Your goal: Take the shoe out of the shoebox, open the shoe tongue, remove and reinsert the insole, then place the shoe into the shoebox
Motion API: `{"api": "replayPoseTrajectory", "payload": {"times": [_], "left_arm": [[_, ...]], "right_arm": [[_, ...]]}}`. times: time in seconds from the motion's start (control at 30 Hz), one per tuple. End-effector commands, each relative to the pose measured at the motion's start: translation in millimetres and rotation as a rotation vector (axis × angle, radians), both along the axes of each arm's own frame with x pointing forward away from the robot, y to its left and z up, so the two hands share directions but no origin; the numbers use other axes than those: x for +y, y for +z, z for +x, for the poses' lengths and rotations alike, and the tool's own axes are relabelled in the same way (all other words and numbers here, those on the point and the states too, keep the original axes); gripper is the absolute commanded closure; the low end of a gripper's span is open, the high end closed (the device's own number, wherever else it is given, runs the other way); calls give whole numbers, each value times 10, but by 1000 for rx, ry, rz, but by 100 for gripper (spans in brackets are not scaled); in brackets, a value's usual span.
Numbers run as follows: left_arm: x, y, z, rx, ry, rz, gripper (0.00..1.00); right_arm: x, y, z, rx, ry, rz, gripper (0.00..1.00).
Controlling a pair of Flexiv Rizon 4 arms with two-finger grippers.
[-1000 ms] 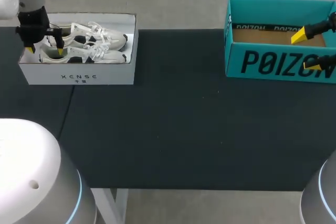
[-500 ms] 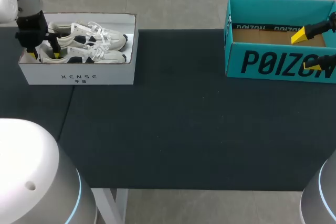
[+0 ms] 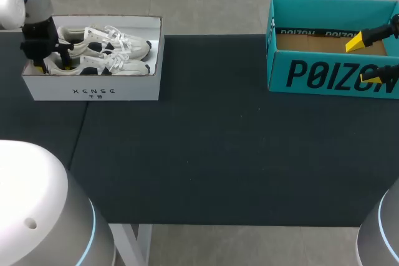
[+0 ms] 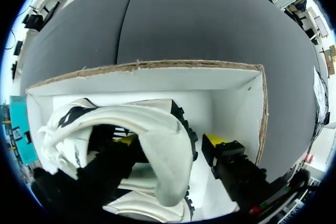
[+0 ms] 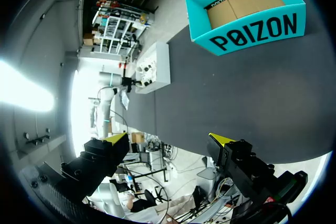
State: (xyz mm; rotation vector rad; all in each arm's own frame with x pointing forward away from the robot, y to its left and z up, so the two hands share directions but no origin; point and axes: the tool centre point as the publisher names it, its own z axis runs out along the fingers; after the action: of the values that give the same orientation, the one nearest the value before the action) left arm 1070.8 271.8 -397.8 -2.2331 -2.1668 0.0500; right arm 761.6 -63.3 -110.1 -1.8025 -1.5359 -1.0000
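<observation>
My left claw (image 4: 170, 140) is closing inside the white shoebox (image 3: 93, 91), straddling the heel of the shoe (image 4: 157, 145), 1 of 2 there. My right claw (image 3: 365, 59) hangs released by the dark-lettered teal box (image 3: 330, 76).

The right gripper (image 3: 363, 60) is cut off at the head view's edge; one fingertip of the left gripper (image 4: 170, 141) is partly hidden by a shoe (image 4: 152, 121).
</observation>
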Motion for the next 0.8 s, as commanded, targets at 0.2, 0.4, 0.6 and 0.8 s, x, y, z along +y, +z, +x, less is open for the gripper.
{"api": "replayPoseTrajectory", "payload": {"times": [0.2, 0.4, 0.6, 0.8], "left_arm": [[6, -148, 51, 19, -12, 4, 53], [3, -122, 18, 22, -20, 7, 81], [69, 25, 11, 6, -22, 23, 100], [165, 83, 37, 4, -26, 49, 100]], "right_arm": [[8, -6, -2, 1, -2, -2, 0], [8, -6, -2, 1, -2, -2, 0], [8, -6, -2, 1, -2, -2, 0], [8, -6, -2, 1, -2, -2, 0]]}}
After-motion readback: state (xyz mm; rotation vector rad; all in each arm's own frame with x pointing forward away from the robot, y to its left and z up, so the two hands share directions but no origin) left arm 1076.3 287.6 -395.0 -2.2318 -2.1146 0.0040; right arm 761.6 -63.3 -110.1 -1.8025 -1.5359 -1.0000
